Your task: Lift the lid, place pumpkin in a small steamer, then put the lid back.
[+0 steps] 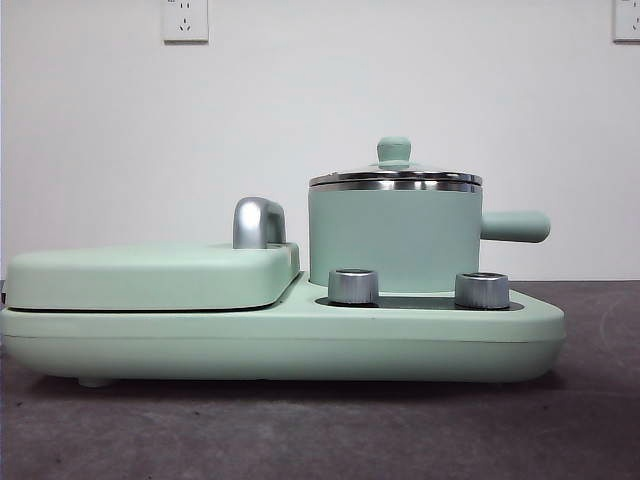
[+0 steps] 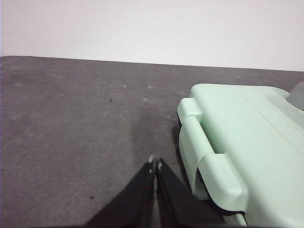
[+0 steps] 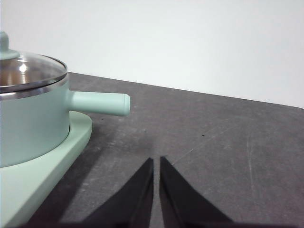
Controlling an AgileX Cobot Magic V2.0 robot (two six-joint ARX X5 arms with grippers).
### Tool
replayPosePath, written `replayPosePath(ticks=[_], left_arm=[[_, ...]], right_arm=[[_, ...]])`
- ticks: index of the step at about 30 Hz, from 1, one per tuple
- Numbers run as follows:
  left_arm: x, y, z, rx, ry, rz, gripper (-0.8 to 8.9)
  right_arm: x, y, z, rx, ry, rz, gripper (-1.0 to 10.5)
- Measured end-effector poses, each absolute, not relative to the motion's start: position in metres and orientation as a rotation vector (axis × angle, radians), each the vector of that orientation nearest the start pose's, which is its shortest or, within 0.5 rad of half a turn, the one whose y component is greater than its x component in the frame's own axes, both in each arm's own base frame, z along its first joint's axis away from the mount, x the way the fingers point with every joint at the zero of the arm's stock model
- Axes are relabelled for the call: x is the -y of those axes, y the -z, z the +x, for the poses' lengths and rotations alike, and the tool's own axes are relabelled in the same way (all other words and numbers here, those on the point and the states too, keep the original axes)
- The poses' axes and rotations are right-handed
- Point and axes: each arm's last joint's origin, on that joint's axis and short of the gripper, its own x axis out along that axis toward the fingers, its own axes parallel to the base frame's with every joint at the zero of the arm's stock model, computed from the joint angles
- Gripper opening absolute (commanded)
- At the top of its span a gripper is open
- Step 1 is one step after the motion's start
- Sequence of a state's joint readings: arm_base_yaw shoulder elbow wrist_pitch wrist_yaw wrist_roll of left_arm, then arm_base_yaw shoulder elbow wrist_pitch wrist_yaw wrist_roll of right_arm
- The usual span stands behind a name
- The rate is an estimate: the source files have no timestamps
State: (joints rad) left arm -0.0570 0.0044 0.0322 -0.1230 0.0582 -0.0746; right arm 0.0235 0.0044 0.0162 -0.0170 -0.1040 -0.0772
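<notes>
The small steamer (image 1: 395,240) stands on the right half of the appliance base, its stubby side handle (image 1: 515,226) pointing right. The lid (image 1: 395,177) sits shut on its rim, mint knob (image 1: 394,150) on top. In the right wrist view the small steamer (image 3: 31,118) and the lid (image 3: 28,71) show at the side, and my right gripper (image 3: 156,160) hovers shut over bare table off the handle's end. My left gripper (image 2: 155,162) is shut above the table beside the flat cover (image 2: 247,137). The pumpkin is out of view. Neither arm shows in the front view.
The wide mint-green appliance base (image 1: 280,340) fills the table's middle, with two silver knobs (image 1: 353,286) (image 1: 481,290) at its front. A flat rectangular cover (image 1: 150,275) with a steel handle (image 1: 258,222) lies on its left half. Dark grey table (image 1: 300,430) runs in front.
</notes>
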Motion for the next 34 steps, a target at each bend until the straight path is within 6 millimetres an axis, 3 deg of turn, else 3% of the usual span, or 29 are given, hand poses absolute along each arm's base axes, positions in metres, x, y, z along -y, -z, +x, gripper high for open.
replayPosePath(ticks=[34], left_arm=[[0.0071, -0.1622, 0.0952, -0.1, 0.111, -0.074, 0.07]], right_arm=[[-0.0053, -0.1694, 0.0967, 0.024, -0.127, -0.075, 0.2]])
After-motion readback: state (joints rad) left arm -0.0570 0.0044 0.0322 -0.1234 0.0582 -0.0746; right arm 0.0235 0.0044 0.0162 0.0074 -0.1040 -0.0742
